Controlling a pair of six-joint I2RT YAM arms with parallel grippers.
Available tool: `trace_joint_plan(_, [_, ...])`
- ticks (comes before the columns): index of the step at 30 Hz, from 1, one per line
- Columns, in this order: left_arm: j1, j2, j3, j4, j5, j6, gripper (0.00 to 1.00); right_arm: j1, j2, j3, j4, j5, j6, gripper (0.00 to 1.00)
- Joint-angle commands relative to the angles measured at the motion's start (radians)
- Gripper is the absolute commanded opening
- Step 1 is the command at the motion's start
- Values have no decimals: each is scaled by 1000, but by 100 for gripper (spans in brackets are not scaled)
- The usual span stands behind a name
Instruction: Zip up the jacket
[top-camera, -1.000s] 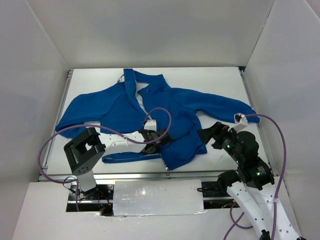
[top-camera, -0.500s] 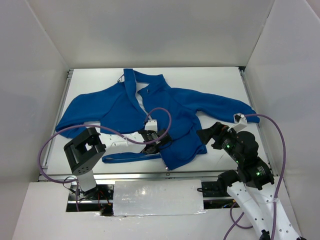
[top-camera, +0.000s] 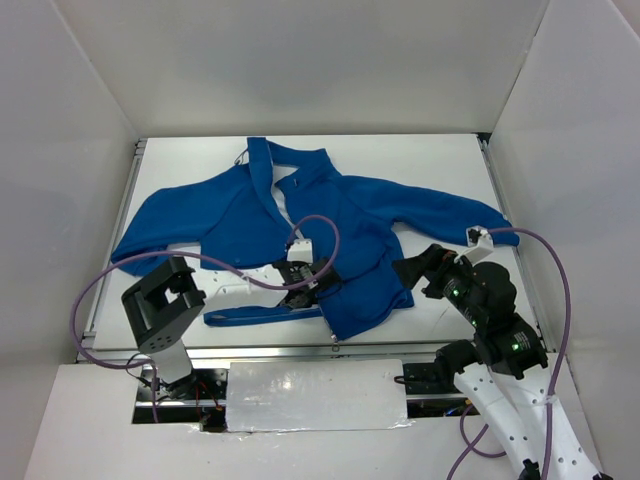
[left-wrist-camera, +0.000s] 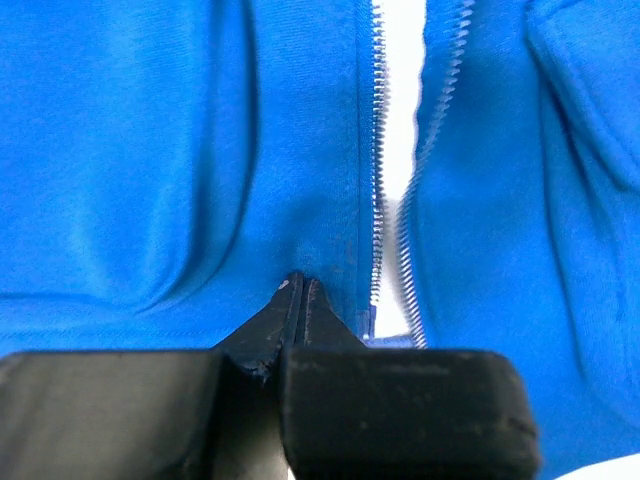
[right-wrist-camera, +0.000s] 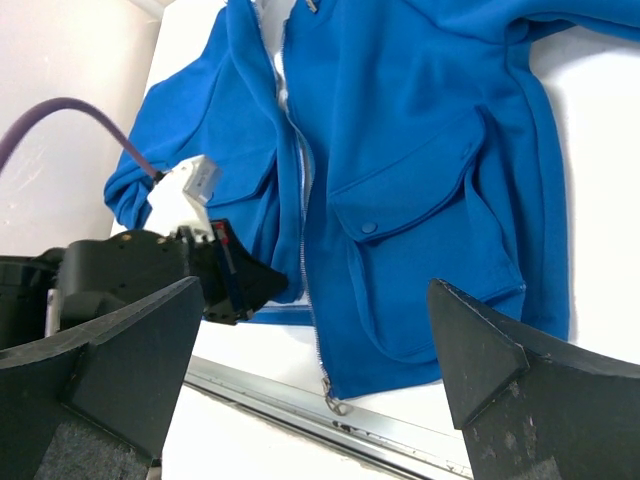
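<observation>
The royal-blue jacket (top-camera: 240, 215) lies open on the white table (top-camera: 430, 165), collar at the back, sleeves spread. Its pale zipper (left-wrist-camera: 378, 150) runs in two separate rows with table showing between them. My left gripper (top-camera: 305, 285) sits at the hem of one front panel and is shut on a fold of the jacket (left-wrist-camera: 150, 150) just beside the zipper teeth; its fingertips (left-wrist-camera: 290, 300) meet on the fleece. My right gripper (top-camera: 410, 268) hovers open off the other panel's edge. In the right wrist view the jacket (right-wrist-camera: 420, 150) shows a flap pocket, and the zipper pull (right-wrist-camera: 335, 403) rests by the front rail.
A metal rail (top-camera: 300, 350) borders the table's near edge. White walls enclose the back and both sides. Purple cables (top-camera: 325, 235) loop over the jacket and past the right arm. A strip of blue hem (top-camera: 250, 316) lies near the rail.
My left gripper has closed onto the jacket's hem beside the zipper. The right gripper has stayed open and in place.
</observation>
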Motion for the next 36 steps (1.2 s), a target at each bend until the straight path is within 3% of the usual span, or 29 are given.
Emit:
trace_joint_plan(1, [-3,-118,-41,-7,-24,-14,0,3,23,-26,88,-68,-17,100])
trace_joint_plan(5, [-5,-294,-145,100,-33,-23,0,3,65,-79,205,-181,6,100])
trace_joint_plan(9, [-3,-469,-274,236,-12,0,0,11,183,-161,479,-344,93,100])
trace_joint_plan(11, [-5,-523,-323,295,2,3,0,31,305,-213,657,-399,141,100])
trace_joint_plan(14, [-6,-595,-389,373,23,9,0,119,506,-218,794,-378,196,99])
trace_joint_plan(20, [-8,-683,-460,428,34,10,0,238,934,-124,1093,-391,343,81])
trace_joint_plan(23, [-9,-694,-463,414,27,12,0,294,1054,-93,1153,-339,417,78])
trace_joint_plan(28, [-9,-706,-483,438,40,13,0,345,1204,-55,1331,-383,515,74])
trace_joint_plan(31, [-11,-714,-487,443,42,15,0,359,1281,-4,1343,-397,538,69])
trace_joint_plan(34, [-9,-730,-493,434,34,16,0,367,1323,6,1388,-407,560,59])
trace_joint_plan(36, [-9,-743,-499,431,28,18,0,367,1337,9,1422,-420,574,44])
